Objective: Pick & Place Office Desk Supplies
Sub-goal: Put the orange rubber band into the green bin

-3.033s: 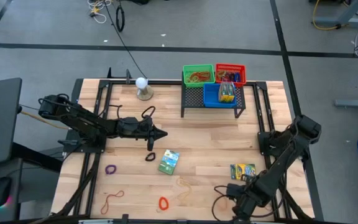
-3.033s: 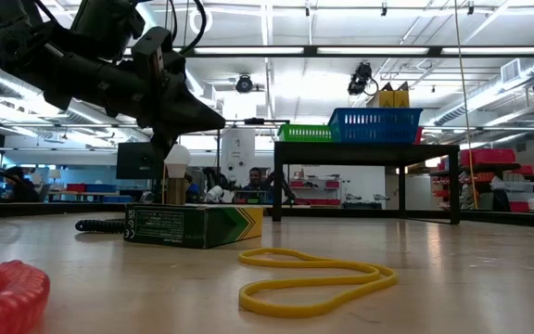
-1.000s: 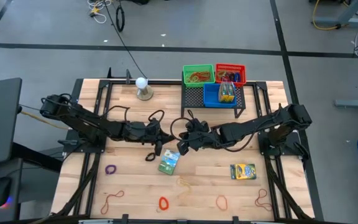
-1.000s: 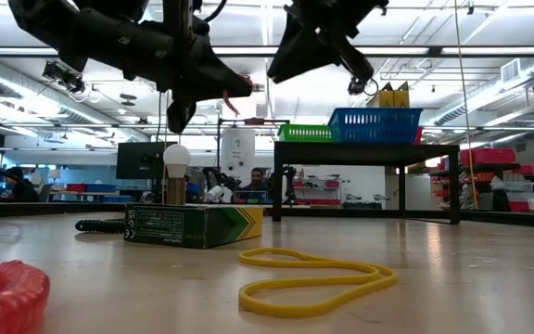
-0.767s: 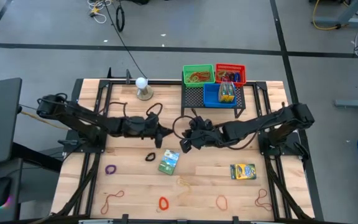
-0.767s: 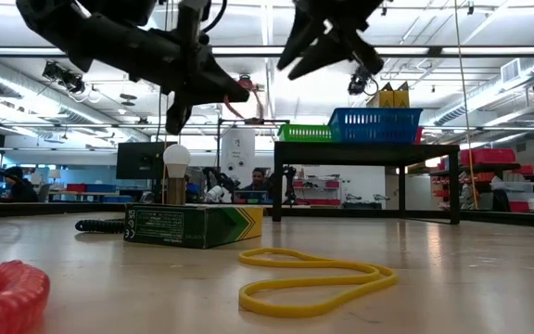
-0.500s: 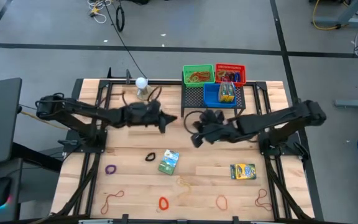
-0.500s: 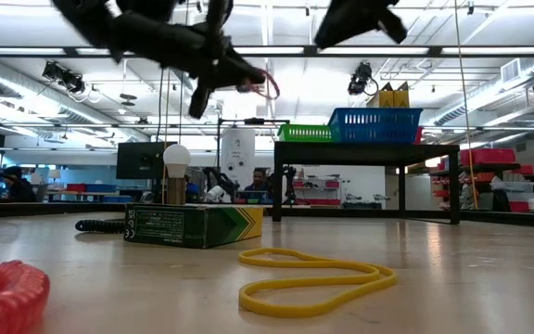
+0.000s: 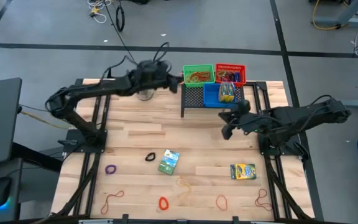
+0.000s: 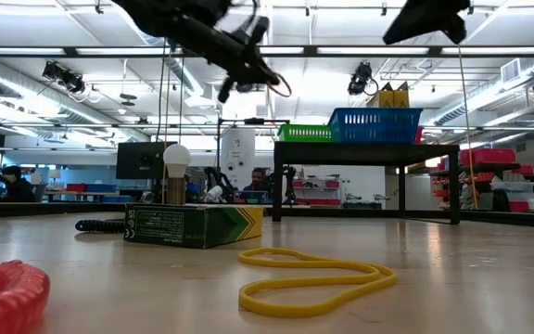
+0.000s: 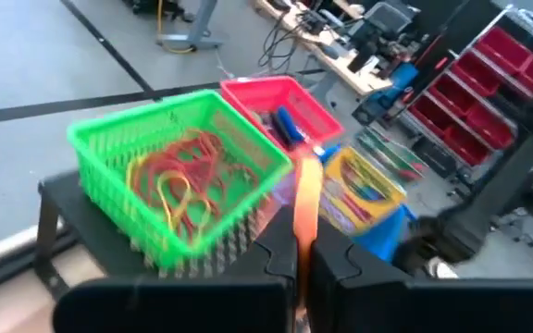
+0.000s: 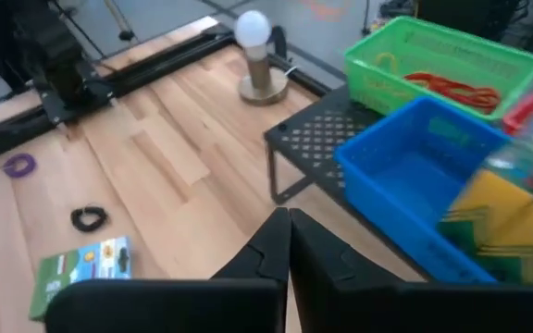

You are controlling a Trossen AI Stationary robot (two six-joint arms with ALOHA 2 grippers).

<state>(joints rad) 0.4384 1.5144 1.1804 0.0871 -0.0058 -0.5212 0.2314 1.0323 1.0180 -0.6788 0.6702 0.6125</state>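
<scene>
My left gripper (image 9: 178, 79) reaches high over the table's far edge, just left of the green basket (image 9: 198, 74), and is shut on a thin reddish-orange rubber band (image 11: 303, 199). The green basket (image 11: 179, 180) holds several rubber bands. My right gripper (image 9: 224, 132) hovers shut and empty in front of the rack, right of centre. On the table lie a green crayon box (image 9: 168, 161), a yellow crayon box (image 9: 242, 170), a black loop (image 9: 150, 157), a purple loop (image 9: 110, 168) and several bands near the front edge (image 9: 163, 203). My left gripper pinches the rubber band between its two fingertips (image 11: 336, 259). The band's free part (image 10: 284, 88) stands out past the tips as a narrow loop. The fingers come nearly level from the table's left, and the band is lifted clear of everything.
A black mesh rack (image 9: 213, 99) at the far edge carries the green basket, a red basket (image 9: 230, 73) and a blue basket (image 9: 221, 94). A white ball on a round stand (image 12: 253, 28) stands left of the rack, under my left arm. The table's middle is bare wood.
My left gripper has risen and swung toward the far edge and to the right, from mid-table to beside the green basket, carrying the rubber band. My right gripper has pulled back from mid-table toward the table's right edge and risen.
</scene>
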